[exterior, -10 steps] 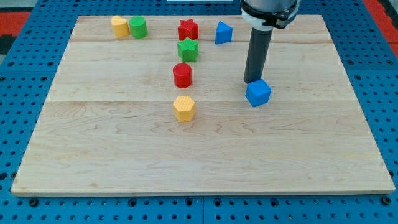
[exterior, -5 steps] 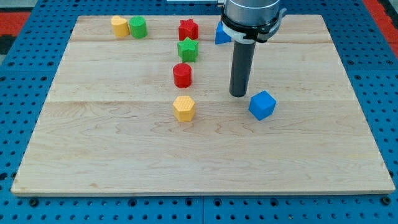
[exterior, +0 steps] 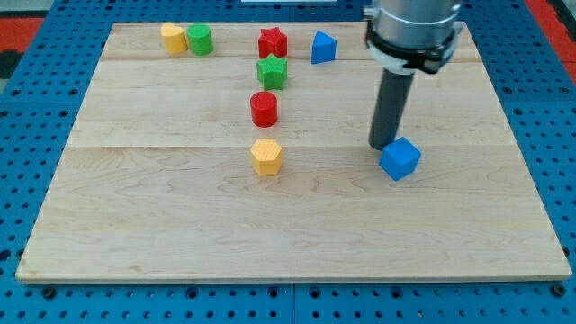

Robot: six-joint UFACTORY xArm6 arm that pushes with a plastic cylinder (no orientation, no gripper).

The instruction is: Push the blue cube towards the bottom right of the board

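Since half a sec ago the rod has swung from the blue cube's upper-left side, where it stood clear, over to the view's right, and the cube has slid a bit right and down with it. Now my tip sits right at the cube's upper-left corner, touching or as good as. No fingers on this rig, just the bare rod, so nothing is clenched or released; contact is a plain shove.

Cube lies right of centre on the bench, roughly mid-height, w/ a good stretch to go to the bottom-right corner. Path that way looks free of other blocks.

Risks, as I judge them:
- contact is on a corner, not a flat face, so the cube may spin and slip off the tip, leaving the rod to skate past
- push line aimed too far right sends it to the right edge before it gets low enough
- too long a shove near the corner could tip it off the bench

Yellow block, red cylinder etc are well apart, no bother
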